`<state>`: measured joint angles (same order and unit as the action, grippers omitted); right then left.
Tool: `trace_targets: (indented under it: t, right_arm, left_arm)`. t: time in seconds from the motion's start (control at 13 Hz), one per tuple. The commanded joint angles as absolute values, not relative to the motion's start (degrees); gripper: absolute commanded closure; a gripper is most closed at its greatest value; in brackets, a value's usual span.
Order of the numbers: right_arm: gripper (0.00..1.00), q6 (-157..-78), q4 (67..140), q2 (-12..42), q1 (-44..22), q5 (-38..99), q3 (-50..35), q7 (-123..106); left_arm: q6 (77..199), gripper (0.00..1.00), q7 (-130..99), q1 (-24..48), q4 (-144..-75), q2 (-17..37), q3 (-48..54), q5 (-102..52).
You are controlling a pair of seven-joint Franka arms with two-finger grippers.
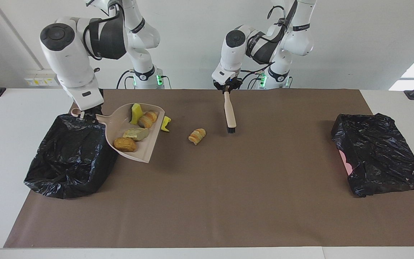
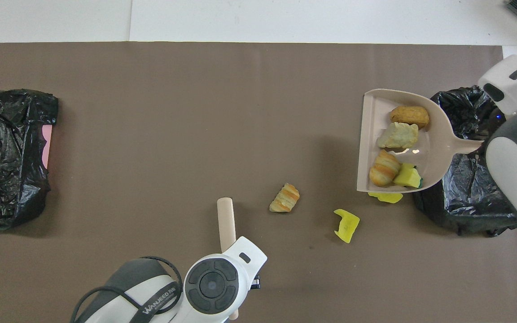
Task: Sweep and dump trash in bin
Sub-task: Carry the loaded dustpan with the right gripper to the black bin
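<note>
My right gripper (image 1: 84, 116) is shut on the handle of the beige dustpan (image 1: 146, 144), which is tilted beside the black-bagged bin (image 1: 67, 158). In the pan lie a green-backed yellow sponge (image 1: 136, 113), a striped bread chunk (image 1: 147, 119), a pale chunk (image 1: 136, 133) and a brown bread piece (image 1: 125, 144). On the mat lie a yellow sponge scrap (image 2: 346, 225), another yellow scrap (image 2: 386, 197) half under the pan's lip, and a striped bread chunk (image 1: 197, 136). My left gripper (image 1: 227, 89) is shut on the brush (image 1: 230, 111), bristles low beside that chunk.
A second black-bagged bin (image 1: 377, 154) with some pink showing sits at the left arm's end of the table. The brown mat (image 1: 207, 201) covers the work area, with white table around it.
</note>
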<state>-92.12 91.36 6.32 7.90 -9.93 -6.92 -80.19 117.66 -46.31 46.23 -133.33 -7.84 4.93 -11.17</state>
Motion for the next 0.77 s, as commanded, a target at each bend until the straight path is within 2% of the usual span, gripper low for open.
trace_targets:
  t: [0.0,0.31,0.69]
  right_arm:
    - [1.0,-91.1,91.2,5.4,12.8,-10.8,-6.9,-88.0]
    - [1.0,-93.1,91.2,5.4,18.4,-18.7,-6.5,-93.9]
    - [1.0,-108.0,98.3,1.4,22.9,-26.3,-6.1,-97.1]
  left_arm:
    - [121.9,1.0,-49.5,48.3,-133.6,-5.8,4.0,-10.8]
    - [123.8,1.0,-49.5,48.7,-133.3,-5.4,4.2,-10.8]
    - [125.6,1.0,-49.5,49.7,-133.5,-3.3,4.2,-10.8]
